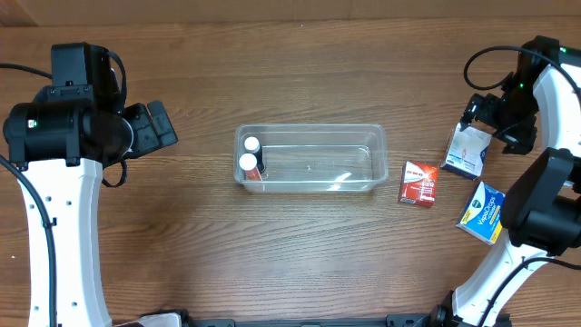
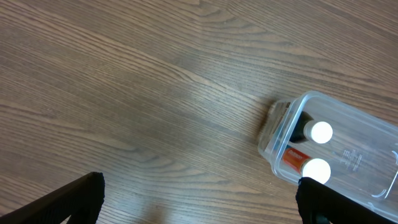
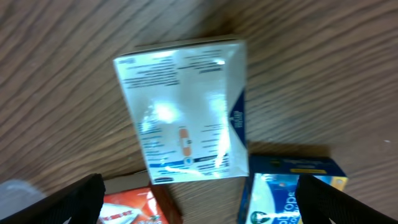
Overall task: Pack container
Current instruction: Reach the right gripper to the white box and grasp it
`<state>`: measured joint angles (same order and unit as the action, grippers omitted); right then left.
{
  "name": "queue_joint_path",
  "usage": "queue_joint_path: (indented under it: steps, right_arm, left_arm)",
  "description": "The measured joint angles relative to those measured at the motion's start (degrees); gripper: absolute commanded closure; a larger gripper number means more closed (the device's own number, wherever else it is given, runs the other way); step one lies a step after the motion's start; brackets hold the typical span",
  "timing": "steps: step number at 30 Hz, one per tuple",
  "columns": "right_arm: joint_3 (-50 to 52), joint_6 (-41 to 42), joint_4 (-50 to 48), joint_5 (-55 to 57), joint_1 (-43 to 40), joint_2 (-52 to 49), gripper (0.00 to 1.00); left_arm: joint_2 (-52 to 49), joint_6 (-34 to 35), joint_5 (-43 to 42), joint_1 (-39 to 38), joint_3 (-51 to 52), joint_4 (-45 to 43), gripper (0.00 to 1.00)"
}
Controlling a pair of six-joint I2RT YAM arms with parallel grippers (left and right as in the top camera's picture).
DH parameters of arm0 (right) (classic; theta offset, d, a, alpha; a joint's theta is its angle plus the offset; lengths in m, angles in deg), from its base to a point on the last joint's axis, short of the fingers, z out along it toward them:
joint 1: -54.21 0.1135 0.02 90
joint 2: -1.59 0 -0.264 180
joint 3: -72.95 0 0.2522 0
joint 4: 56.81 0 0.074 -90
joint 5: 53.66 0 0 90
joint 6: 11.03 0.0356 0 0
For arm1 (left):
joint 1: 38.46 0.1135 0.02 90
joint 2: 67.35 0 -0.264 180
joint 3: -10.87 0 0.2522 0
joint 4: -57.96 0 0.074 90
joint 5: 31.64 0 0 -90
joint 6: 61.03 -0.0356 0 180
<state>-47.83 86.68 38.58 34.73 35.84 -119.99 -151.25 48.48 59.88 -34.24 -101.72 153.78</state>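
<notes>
The clear plastic container (image 1: 310,188) lies at the table's middle. Two white-capped bottles (image 1: 249,155) lie inside its left end. My left gripper (image 1: 160,126) is open and empty, left of the container. In the left wrist view (image 2: 199,190) the container's end (image 2: 277,134) and the bottle caps (image 2: 321,132) show at the right. My right gripper (image 1: 481,113) is open and hovers over a white-and-blue box (image 1: 466,152). In the right wrist view (image 3: 199,186) that box (image 3: 185,112) lies ahead of the open fingers, untouched.
A red box (image 1: 418,184) lies right of the container, also in the right wrist view (image 3: 134,205). A blue-and-yellow box (image 1: 482,213) lies at the right front, also in the right wrist view (image 3: 289,190). The right arm's base stands beside it.
</notes>
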Motion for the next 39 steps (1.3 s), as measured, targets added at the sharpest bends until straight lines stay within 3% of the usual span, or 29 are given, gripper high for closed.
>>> queue_joint_path:
  steps: [35,39]
  right_arm:
    - [16.1,-1.8,-17.6,-1.8,0.1,0.0,0.00]
    - [16.7,-1.8,-17.8,-1.7,0.1,0.0,0.05]
  left_arm:
    - [0.0,-0.2,0.0,0.0,1.0,-0.9,0.00]
    - [0.0,-0.2,0.0,0.0,1.0,-0.9,0.00]
